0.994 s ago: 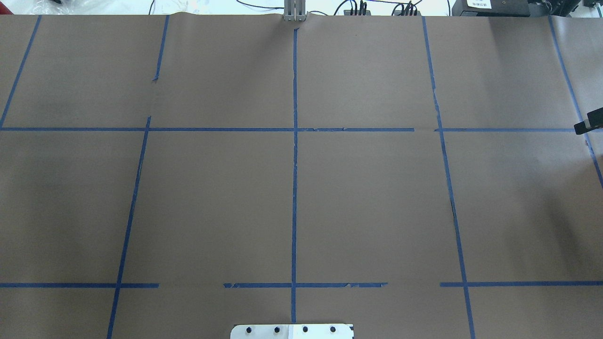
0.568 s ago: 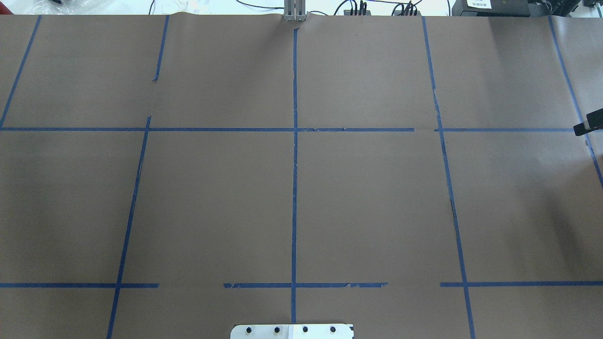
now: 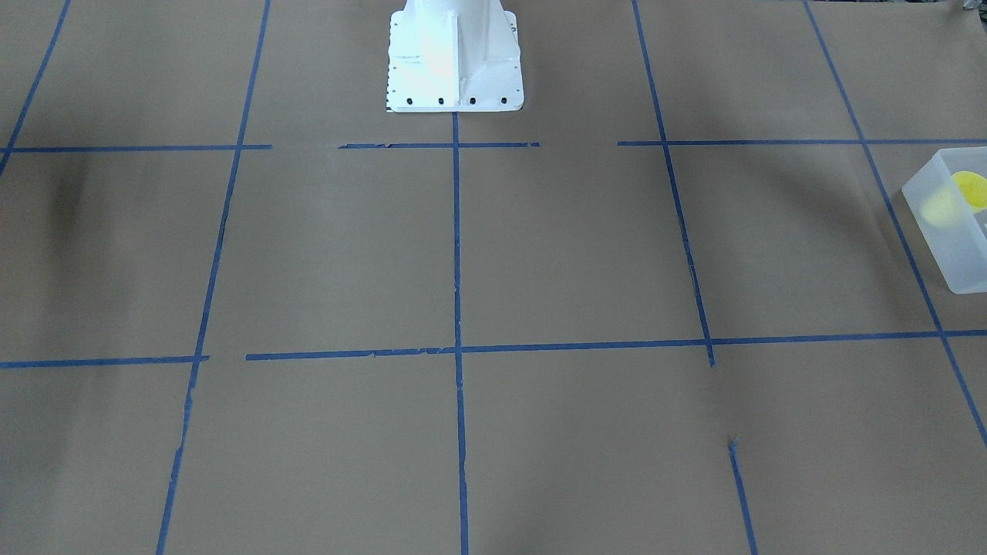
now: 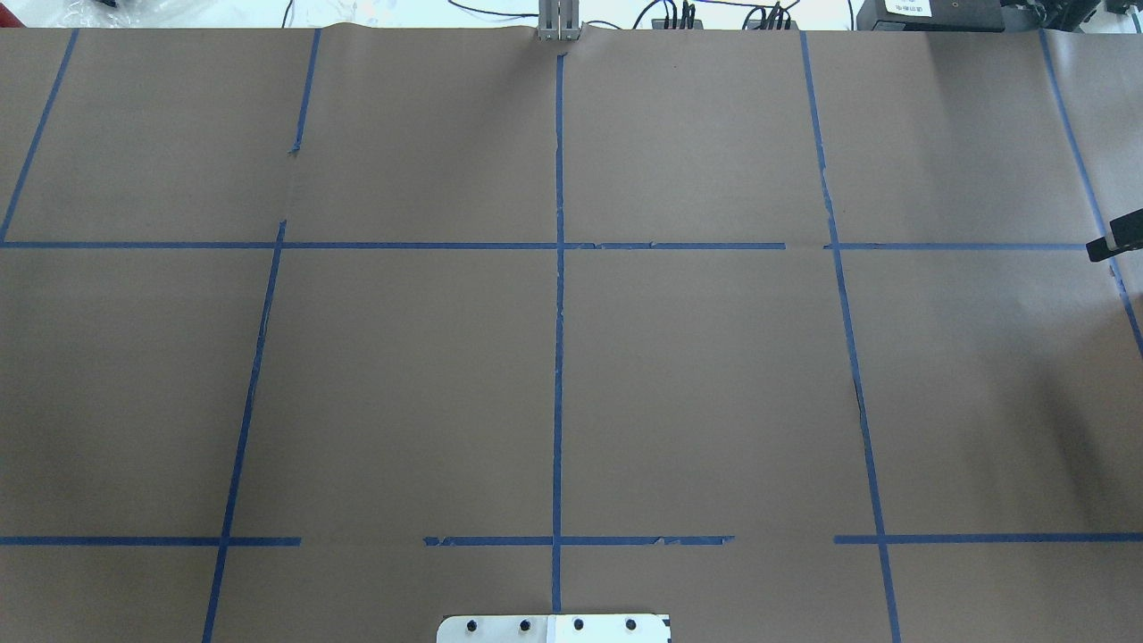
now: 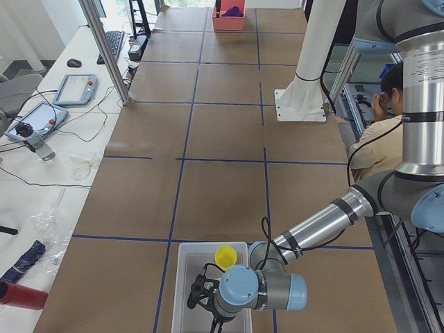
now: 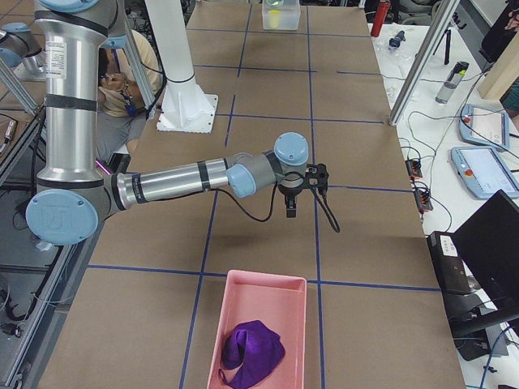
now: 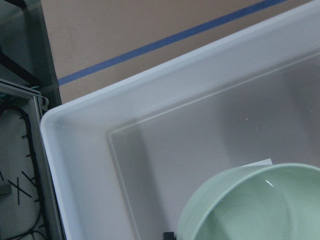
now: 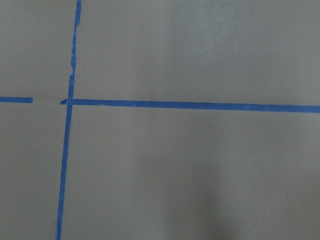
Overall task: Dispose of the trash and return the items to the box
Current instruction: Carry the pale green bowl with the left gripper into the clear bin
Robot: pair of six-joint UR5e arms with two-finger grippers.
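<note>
The frosted-white box [image 5: 182,277] stands at the table's left end; it also shows in the front-facing view [image 3: 944,231] and far off in the exterior right view [image 6: 281,14]. The yellow cup [image 5: 225,257] stands inside it, also visible in the front-facing view [image 3: 973,189]. My left gripper [image 5: 207,297] hangs down into the box; I cannot tell if it is open or shut. The mint-green bowl [image 7: 250,207] sits close under the left wrist camera, inside the box walls [image 7: 150,90]. My right gripper [image 6: 302,193] hovers over bare table; whether it is open or shut is unclear.
A pink bin [image 6: 259,320] with a purple cloth [image 6: 251,350] stands at the table's right end. The white pedestal [image 3: 453,62] stands at the robot's side of the table. Blue tape lines [image 4: 558,268] cross the brown paper. A person [image 5: 381,132] sits behind the robot.
The black part at the overhead view's right edge has shifted very slightly. Nothing else has visibly changed.
</note>
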